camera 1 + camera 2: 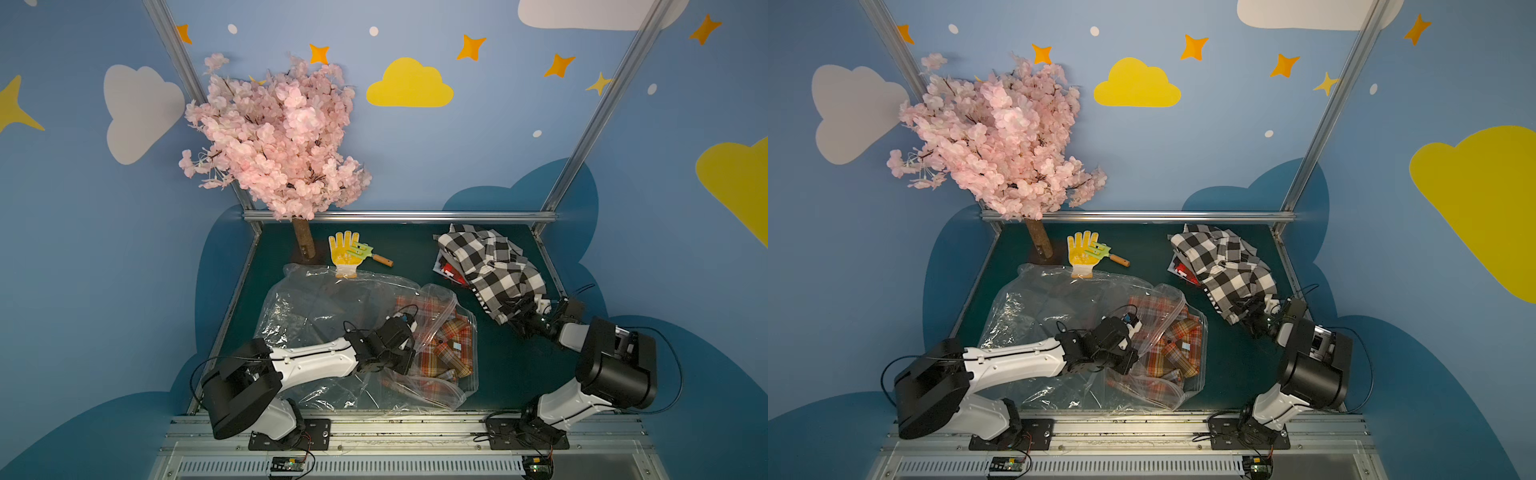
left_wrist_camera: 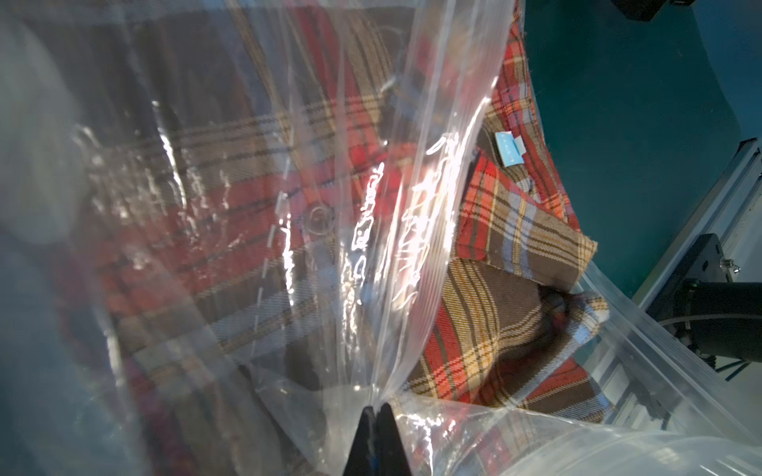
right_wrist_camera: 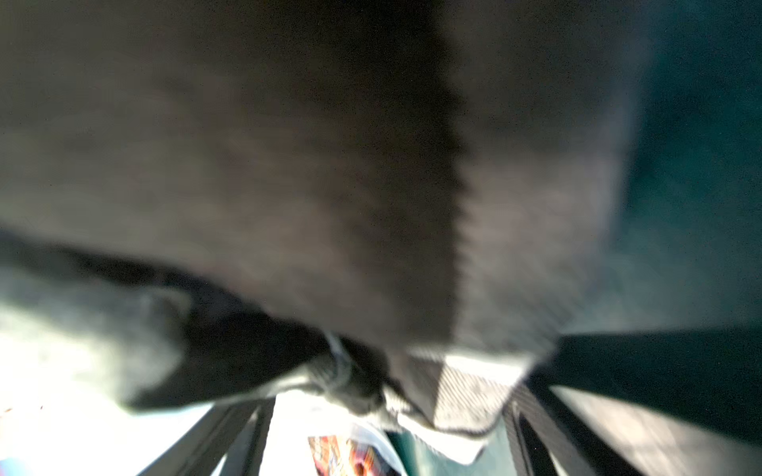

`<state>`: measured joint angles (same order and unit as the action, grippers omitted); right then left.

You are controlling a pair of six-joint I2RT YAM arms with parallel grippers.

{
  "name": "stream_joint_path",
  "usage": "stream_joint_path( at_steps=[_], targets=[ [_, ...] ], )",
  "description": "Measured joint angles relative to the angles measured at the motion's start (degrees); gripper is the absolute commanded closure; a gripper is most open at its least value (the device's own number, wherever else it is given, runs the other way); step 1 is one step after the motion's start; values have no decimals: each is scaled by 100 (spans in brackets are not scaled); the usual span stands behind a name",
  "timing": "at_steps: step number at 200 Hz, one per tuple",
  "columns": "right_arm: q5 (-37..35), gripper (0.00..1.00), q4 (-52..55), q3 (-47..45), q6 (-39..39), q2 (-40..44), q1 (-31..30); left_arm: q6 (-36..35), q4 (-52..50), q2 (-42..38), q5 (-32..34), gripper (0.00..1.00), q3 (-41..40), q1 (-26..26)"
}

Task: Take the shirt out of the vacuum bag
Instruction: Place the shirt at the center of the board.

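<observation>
Left gripper (image 2: pixel 376 414) pinches vacuum bag (image 1: pixel 316 307) film above the plaid shirt (image 1: pixel 446 349) inside; right gripper (image 1: pixel 523 319), jaws spread, sits beneath 1 checked shirt (image 1: pixel 490 266) far right.

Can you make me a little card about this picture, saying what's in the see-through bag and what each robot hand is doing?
vacuum bag: holds the red plaid shirt, not out yet
left gripper: shut, pinching the bag's plastic
right gripper: open, at the edge of the black-and-white checked shirt
nearby: yellow glove, small rake, pink blossom tree
</observation>
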<state>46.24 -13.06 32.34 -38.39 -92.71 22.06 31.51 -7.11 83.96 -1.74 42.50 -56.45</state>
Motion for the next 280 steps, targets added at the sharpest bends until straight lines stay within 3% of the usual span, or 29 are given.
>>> stream_joint_path(
  at_steps=[7, 24, 49, 141, 238, 246, 280],
  targets=[
    [-31, 30, -35, 72, 2, -81, -28, 0, 0, 2, 0, 97, 0, 4],
    [-153, 68, -61, 293, 13, -330, -72, 0, 2, 0, 0, 97, 0, 15],
    [-190, 100, 105, 551, 17, -496, -101, 0, 0, 2, 0, 97, 0, 24],
    [4, 100, 2157, 2184, 852, 278, 236, 0, -9, 2, -2, 97, -2, 63],
    [426, 100, 2811, 2544, 1165, 92, 824, -2, -7, -127, 0, 97, -164, 83],
    [433, 89, 2837, 2544, 1174, 22, 824, -2, -4, -149, 2, 97, -181, 85],
    [286, 61, 3045, 2369, 1314, -201, 798, 0, -4, -190, 4, 97, -192, 92]
  ],
)
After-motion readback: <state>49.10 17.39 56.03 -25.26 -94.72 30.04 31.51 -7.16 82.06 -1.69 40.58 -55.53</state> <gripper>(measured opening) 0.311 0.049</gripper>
